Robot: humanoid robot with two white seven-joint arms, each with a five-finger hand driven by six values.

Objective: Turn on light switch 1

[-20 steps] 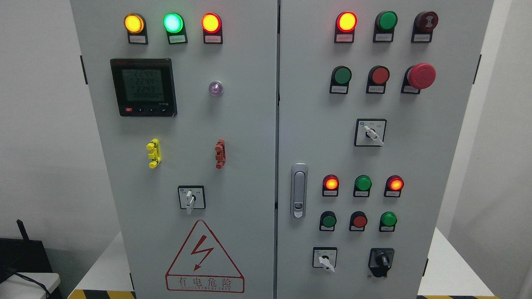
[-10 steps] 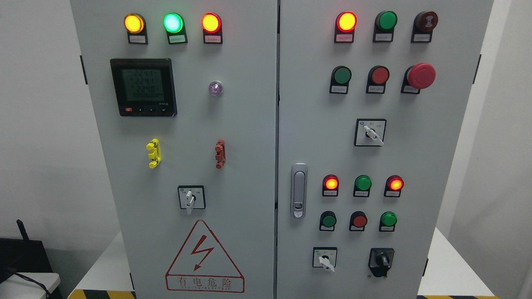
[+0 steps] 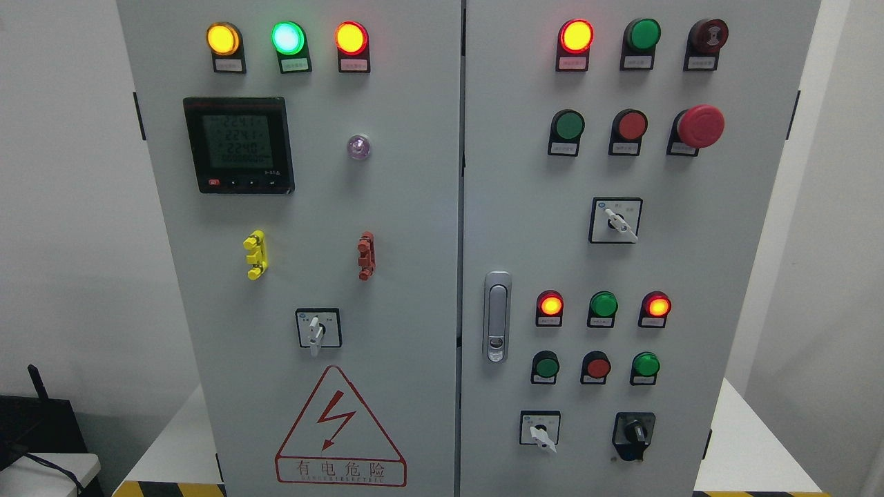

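Neither hand is in view, so nothing's gripped; the cabinet (image 3: 387, 207) stands untouched, its switches (image 3: 318, 328) unturned. The whole task remains.

Digital meter (image 3: 239, 145) lit on left door, red mushroom button (image 3: 700, 126) upper right door, door latch (image 3: 496, 316) at centre seam, hazard triangle (image 3: 340, 429) bottom left door.

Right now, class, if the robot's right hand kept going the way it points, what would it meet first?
That cannot be settled: neither hand shows in the head view, so no pointing direction is visible. Only the grey control cabinet fills the view ahead, its lower-right black rotary switch untouched.
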